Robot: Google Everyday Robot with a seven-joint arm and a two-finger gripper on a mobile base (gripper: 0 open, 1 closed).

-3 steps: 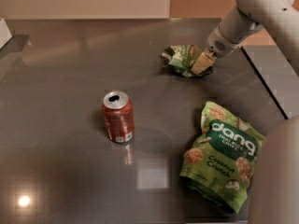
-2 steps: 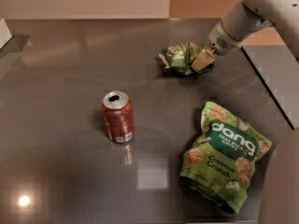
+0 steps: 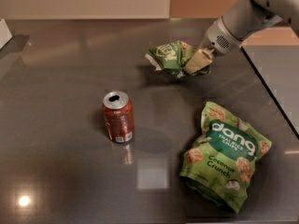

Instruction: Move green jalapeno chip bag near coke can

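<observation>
Pinching the crumpled chip bag (image 3: 169,57) at its right end, the gripper (image 3: 196,62) reaches in over the far right of the table (image 3: 56,78). One can (image 3: 118,118) stands upright well apart, nearer and leftward. One larger dang bag (image 3: 224,157) lies flat at near right, making two bags.

Dark grey tabletop (image 3: 56,78), polished, mirror-glossy, throwing back lamp glare. Small red metal coke can (image 3: 118,118), silver top, satin sheen. Crumpled green foil jalapeno chip bag (image 3: 170,57), creased, shiny, pinched by cream matt-plastic gripper (image 3: 196,62) at its right edge; pale grey smooth-shelled arm (image 3: 243,20) above. Large bright green "dang" snack bag (image 3: 226,160), smooth glossy film, faintly wrinkled
</observation>
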